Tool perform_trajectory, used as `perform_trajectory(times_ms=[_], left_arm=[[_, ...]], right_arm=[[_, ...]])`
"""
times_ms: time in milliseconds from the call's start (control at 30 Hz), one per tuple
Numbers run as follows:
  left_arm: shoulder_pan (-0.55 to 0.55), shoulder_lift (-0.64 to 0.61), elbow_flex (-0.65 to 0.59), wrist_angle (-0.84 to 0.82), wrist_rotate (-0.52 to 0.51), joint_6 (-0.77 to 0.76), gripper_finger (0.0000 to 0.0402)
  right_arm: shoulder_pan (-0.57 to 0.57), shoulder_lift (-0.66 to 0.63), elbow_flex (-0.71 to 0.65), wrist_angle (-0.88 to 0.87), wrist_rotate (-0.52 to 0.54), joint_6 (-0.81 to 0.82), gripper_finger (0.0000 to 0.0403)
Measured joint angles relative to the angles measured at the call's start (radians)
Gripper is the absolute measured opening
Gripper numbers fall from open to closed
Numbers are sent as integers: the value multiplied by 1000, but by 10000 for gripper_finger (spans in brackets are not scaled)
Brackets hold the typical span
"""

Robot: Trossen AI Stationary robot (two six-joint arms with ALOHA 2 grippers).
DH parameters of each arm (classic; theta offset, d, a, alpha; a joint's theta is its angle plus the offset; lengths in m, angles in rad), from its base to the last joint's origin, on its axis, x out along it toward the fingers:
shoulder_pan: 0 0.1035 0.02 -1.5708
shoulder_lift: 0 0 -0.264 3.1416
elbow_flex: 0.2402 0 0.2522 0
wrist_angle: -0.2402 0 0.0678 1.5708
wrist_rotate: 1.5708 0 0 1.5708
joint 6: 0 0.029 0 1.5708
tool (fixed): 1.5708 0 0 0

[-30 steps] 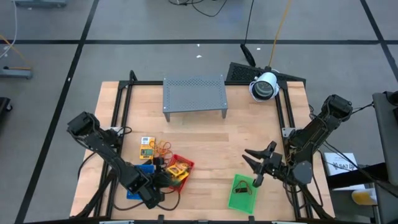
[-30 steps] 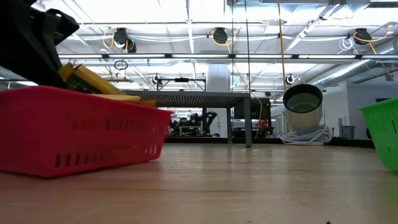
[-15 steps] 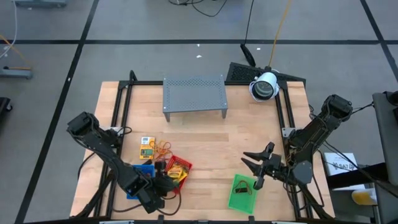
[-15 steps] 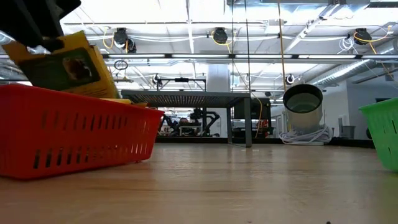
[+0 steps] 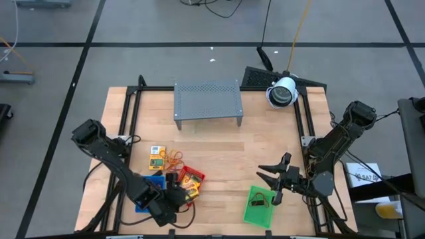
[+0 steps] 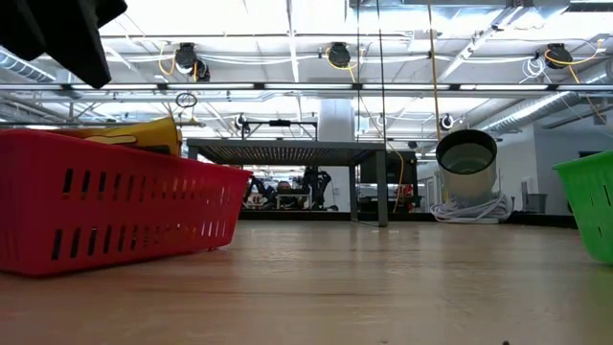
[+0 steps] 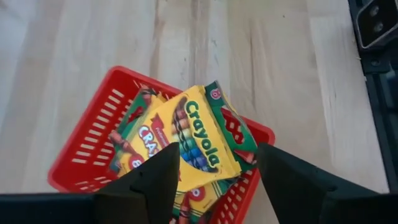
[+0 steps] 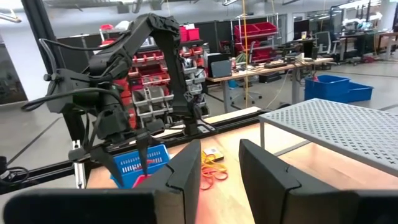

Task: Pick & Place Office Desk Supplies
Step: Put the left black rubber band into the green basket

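Crayon box (image 7: 198, 139), light, stiff and a bit slippery cardboard, lying flat on other boxes in the red tray (image 7: 93, 149) right under the spread left gripper (image 7: 214, 177), best pinched across its two long thin edges.

Yellow Crayola crayon boxes (image 7: 198, 138) lay stacked flat inside the red tray (image 7: 81, 165), the top box skewed across those beneath, its print face up. Another yellow packet (image 5: 157, 158) lay flat on the tabletop just beyond the red tray, with orange rubber-band loops (image 5: 174, 157) touching it alongside.
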Motion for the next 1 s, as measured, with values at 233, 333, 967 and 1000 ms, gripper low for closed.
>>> perform_trajectory(times_ms=[233, 333, 967, 1000], left_arm=[[43, -1, 1, 96, 103, 15, 225], [63, -2, 1, 111, 117, 26, 225], [221, -85, 137, -263, 204, -56, 225], [233, -104, 133, -286, 213, -73, 225]], right_arm=[[-7, 0, 0, -21, -27, 2, 100], [-18, 0, 0, -28, -103, 0, 100], [-49, 0, 0, -46, -151, -134, 100], [-53, 0, 0, -49, -149, -136, 100]])
